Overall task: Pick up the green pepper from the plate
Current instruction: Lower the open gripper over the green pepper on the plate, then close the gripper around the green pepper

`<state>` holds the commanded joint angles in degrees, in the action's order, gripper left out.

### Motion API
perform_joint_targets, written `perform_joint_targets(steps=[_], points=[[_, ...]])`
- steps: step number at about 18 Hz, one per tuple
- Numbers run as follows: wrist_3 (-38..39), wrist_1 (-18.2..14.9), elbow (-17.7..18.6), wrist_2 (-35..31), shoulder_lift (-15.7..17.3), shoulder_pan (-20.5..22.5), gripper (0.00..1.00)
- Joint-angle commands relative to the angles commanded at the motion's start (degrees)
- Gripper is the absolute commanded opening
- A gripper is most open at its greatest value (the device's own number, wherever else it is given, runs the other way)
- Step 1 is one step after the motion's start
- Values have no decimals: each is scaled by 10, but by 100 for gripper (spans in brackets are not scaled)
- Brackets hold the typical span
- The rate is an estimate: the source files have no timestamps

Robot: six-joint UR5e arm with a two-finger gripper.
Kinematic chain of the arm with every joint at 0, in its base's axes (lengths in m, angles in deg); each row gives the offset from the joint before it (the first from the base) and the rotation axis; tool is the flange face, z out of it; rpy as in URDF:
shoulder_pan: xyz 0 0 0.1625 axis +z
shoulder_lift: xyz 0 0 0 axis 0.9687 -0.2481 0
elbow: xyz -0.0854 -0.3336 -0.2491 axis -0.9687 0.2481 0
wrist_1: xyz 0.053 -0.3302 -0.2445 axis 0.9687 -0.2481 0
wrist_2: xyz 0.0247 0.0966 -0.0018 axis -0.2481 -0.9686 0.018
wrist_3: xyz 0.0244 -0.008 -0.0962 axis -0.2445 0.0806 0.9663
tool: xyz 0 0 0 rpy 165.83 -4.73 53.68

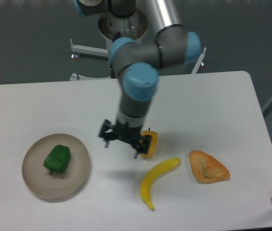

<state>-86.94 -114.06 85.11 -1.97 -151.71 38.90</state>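
Observation:
The green pepper [57, 159] lies on the beige plate [80, 166] at the table's left front, lying a little behind the plate's middle. My gripper [121, 143] hangs over the table to the right of the plate, well apart from the pepper. Its fingers point down and stand apart with nothing between them. A yellow-orange pepper [149, 144] sits just right of the gripper, partly hidden by it.
A yellow banana [156, 181] lies front of centre. A tan croissant-like pastry [208, 167] lies to its right. The table's right edge runs near the pastry. A metal stand is behind the table by the arm's base.

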Motion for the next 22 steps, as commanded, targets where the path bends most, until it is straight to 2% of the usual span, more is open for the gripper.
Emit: perform_joint_targets(steps=[5,11,17,22], points=[[61,74,36,-3,-6,-55,100],[70,106,47,-4,-23,-89,100],[70,113,41,-7,-49,-99,100],[70,114,38,-6,-58,-108,100]])
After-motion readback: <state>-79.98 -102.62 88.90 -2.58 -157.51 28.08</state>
